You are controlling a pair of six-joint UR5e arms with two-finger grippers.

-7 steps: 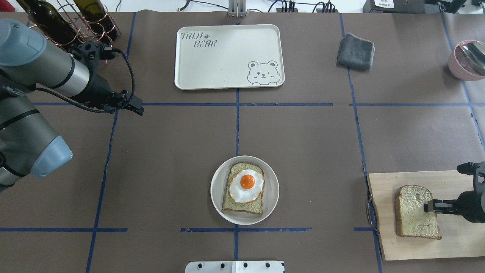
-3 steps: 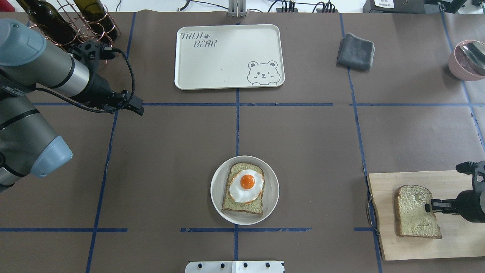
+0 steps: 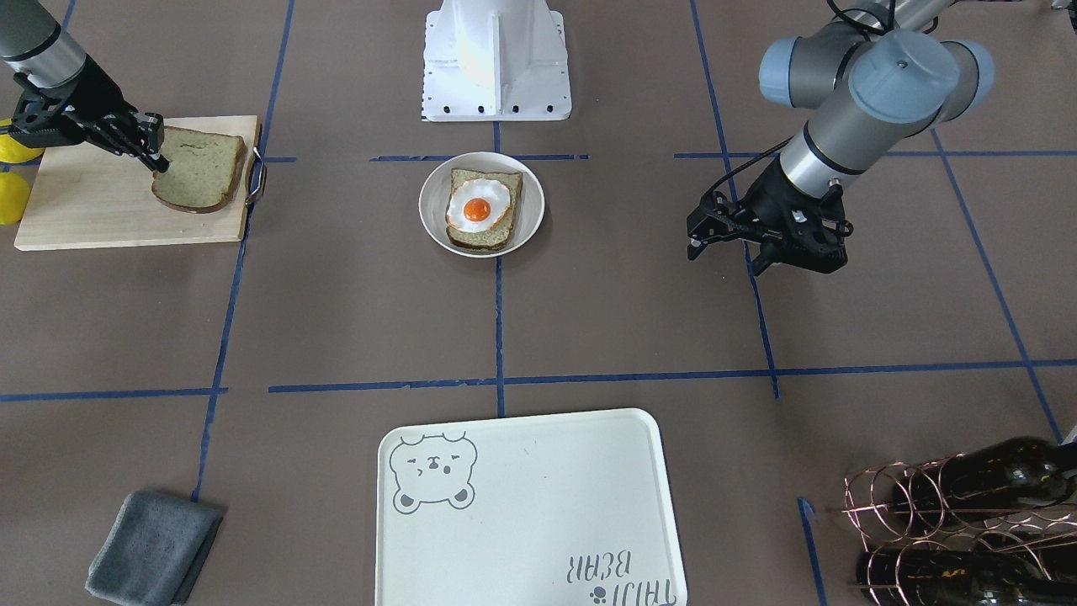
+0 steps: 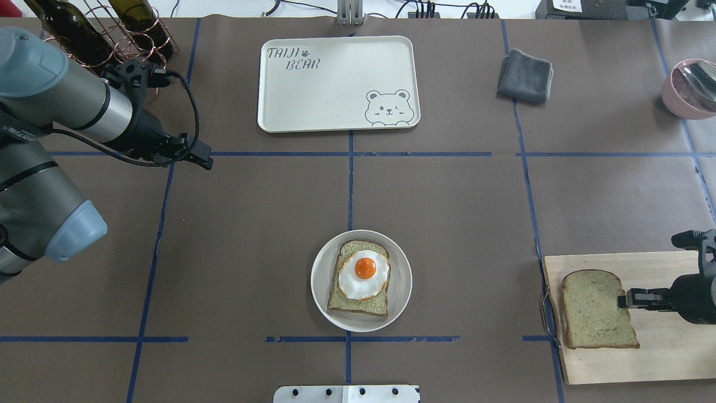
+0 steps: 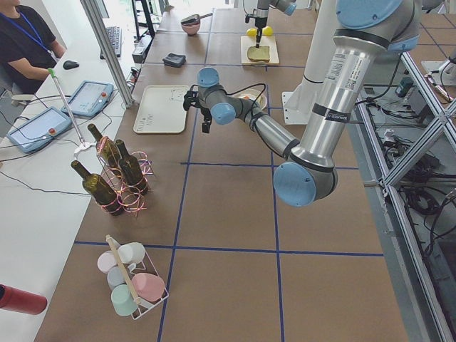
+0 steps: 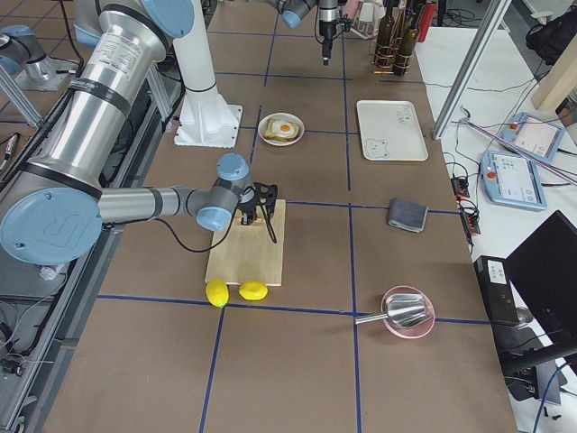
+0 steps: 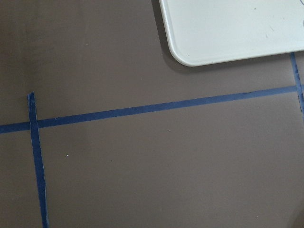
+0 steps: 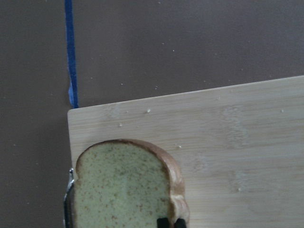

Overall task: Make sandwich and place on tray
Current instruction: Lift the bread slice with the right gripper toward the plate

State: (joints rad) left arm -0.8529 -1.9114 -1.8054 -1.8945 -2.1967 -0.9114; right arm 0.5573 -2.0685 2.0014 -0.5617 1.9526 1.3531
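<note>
At the table's far side from the robot, the tray holds nothing yet, so aim first for the white plate, where one bread slice carries the egg. On the cutting board, the right gripper is clamped on the second slice at the crust nearest its arm. Lift slowly and level, since an edge grip may let it droop. The left gripper hovers near the tray's corner; it's parted wide.

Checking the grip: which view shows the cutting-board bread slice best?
Overhead exterior: the whole bread slice shows, right gripper pinching its edge. Front-facing shows it smaller; the right wrist view crops it; side views show it tiny.
</note>
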